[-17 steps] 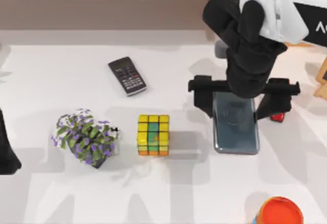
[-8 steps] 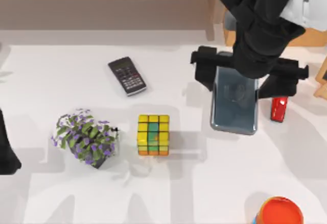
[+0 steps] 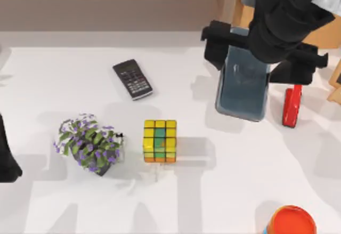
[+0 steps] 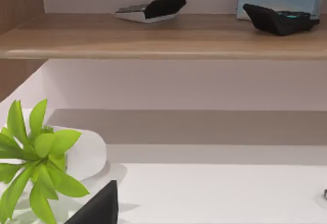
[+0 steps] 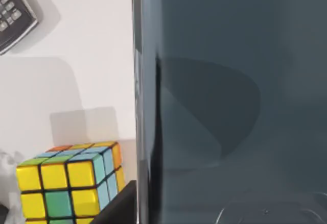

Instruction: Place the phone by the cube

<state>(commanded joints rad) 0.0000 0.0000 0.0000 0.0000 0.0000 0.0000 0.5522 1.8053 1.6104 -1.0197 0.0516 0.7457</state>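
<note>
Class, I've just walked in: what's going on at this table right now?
The right gripper holds the phone off the table, at the top view's upper right. The cube sits at the middle, well apart from it, so the placing is not yet done. The left arm is parked at the left edge.

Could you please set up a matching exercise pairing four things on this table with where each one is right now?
Things:
1. phone
2. cube
3. calculator
4. flower pot

Places:
A. flat on the table, behind the cube and to its left
B. held off the table in the right gripper
C. near the table's middle
D. left of the cube

Pairs: 1-B, 2-C, 3-A, 4-D
</note>
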